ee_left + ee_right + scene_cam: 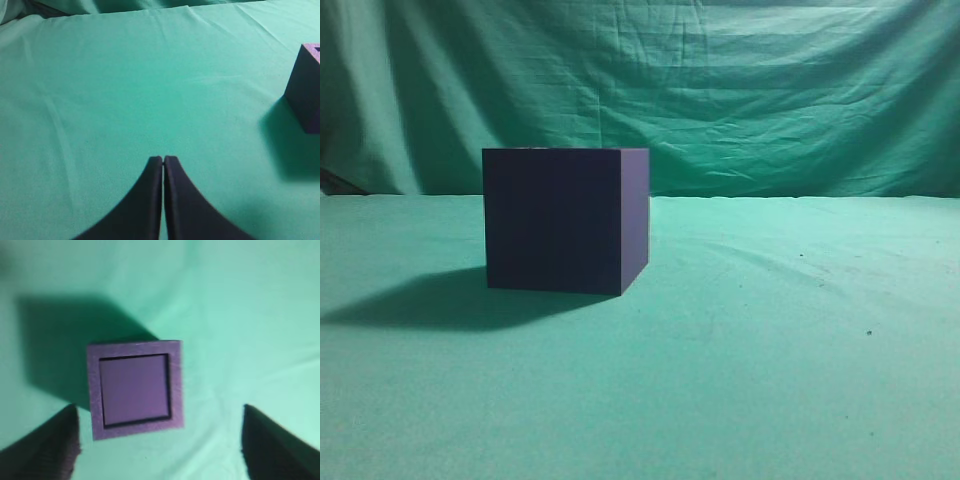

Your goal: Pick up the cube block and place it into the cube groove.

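Right pincer point(160, 440): fingers spread wide apart, holding nothing, hanging above the cube groove.
Left pincer point(163, 159): fingertips pressed together, empty, over bare cloth, well apart from the groove.
Cube block point(134, 389): seated inside the groove, its top face framed by the groove's rim.
Cube groove point(565, 220): upright on the green surface point(770, 350), left of the middle, nearer the far edge.

A green cloth covers the tabletop point(800, 330), creased in places. Directly on it stands the cube groove point(565, 220), a dark purple box left of centre, its shadow stretching across the cloth toward nine o'clock.
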`<move>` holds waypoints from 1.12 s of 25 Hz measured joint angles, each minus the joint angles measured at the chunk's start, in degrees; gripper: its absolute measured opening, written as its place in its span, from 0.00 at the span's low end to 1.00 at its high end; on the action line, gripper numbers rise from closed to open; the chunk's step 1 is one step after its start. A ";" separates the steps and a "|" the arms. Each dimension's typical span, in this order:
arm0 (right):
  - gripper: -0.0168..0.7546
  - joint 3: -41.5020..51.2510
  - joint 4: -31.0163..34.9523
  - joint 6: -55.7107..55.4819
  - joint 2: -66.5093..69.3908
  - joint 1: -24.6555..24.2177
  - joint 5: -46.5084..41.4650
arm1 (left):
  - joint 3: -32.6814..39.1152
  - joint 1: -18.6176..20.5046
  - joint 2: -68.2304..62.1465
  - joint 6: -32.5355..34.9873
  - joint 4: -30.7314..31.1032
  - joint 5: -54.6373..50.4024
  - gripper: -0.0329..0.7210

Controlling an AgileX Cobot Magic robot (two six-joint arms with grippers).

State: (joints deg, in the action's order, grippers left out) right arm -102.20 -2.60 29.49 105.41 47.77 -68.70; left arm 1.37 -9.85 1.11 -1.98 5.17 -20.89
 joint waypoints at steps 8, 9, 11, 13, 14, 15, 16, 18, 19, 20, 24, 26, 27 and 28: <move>0.07 -1.18 -7.34 -23.99 -12.34 0.00 -3.18 | 0.00 0.00 0.00 0.00 0.00 0.00 0.04; 0.02 -1.18 -7.57 -27.38 -13.76 0.00 -3.31 | 0.00 0.00 0.00 0.00 0.00 0.00 0.04; 0.02 -1.18 -7.57 -31.96 -16.69 0.00 -3.42 | 0.00 0.00 0.00 0.00 0.00 0.00 0.04; 0.02 0.38 -7.33 -35.55 -20.82 0.00 -3.42 | 0.00 0.00 0.00 0.00 0.00 0.00 0.04; 0.02 2.01 -7.33 -36.79 -22.84 0.00 -3.42 | 0.00 0.00 0.00 0.00 0.00 0.00 0.04; 0.02 4.09 -7.45 -38.04 -25.40 0.00 -3.42 | 0.00 0.00 0.00 0.00 0.00 0.00 0.04; 0.02 6.47 -7.72 -39.08 -28.01 0.00 -3.57 | 0.00 0.00 0.00 0.00 0.00 0.00 0.04; 0.02 11.31 -8.57 -39.99 -32.79 0.00 -3.78 | 0.00 0.00 0.00 0.00 0.00 0.00 0.04; 0.02 14.06 -8.76 -40.33 -35.34 0.00 -3.78 | 0.00 0.00 0.00 0.00 0.00 0.00 0.04; 0.02 16.82 -8.80 -41.08 -37.87 0.00 -3.90 | 0.00 0.00 0.00 0.00 0.00 0.00 0.04; 0.02 26.88 -8.90 -43.57 -47.30 0.00 -4.02 | 0.00 0.00 0.00 0.00 0.00 0.00 0.04; 0.02 32.35 -8.79 -44.42 -52.45 0.00 -4.02 | 0.00 0.00 0.00 0.00 0.00 0.00 0.04; 0.02 35.10 -8.68 -44.73 -55.06 0.00 -3.73 | 0.00 0.00 0.00 0.00 0.00 0.00 0.04; 0.02 37.34 -8.59 -44.97 -57.24 0.00 -2.94 | 0.00 0.00 0.00 0.00 0.00 0.00 0.04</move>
State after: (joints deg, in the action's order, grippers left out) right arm -64.87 -11.19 -15.49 48.17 47.77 -71.63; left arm 1.37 -9.85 1.11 -1.98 5.17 -20.89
